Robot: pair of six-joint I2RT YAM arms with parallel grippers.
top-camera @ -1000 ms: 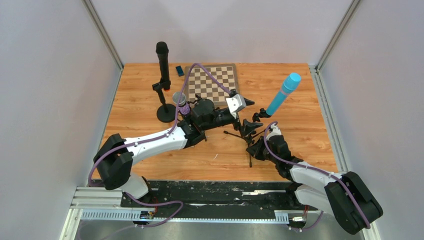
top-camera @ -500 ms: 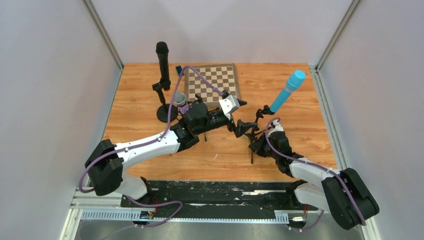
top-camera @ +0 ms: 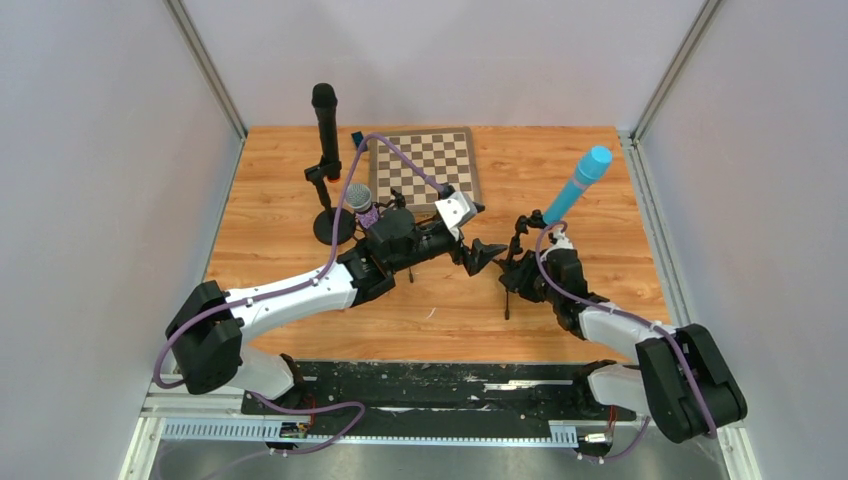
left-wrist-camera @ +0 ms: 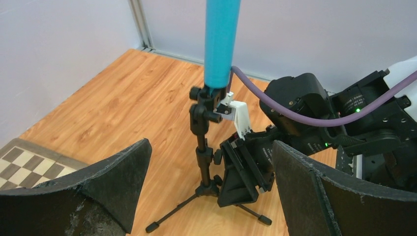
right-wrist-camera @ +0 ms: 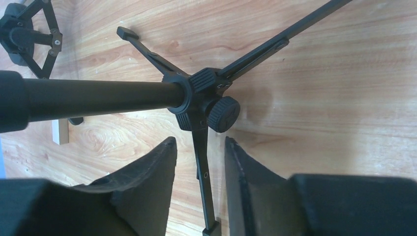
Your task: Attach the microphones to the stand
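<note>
Wood table (top-camera: 600,270): light blue microphone (top-camera: 577,185) clipped on tripod stand (left-wrist-camera: 202,147), left gripper (left-wrist-camera: 210,143) spread wide facing it, right gripper (right-wrist-camera: 200,142) slightly parted astride a stand leg, purple microphone (top-camera: 360,200) body visible beside left arm.

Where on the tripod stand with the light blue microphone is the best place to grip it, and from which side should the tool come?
Probably grip the tripod stand's upright pole, between the clip joint and the leg hub: it is straight, thin and bare. Come level from the chessboard side; the right tool fills the other side, low down.
</note>
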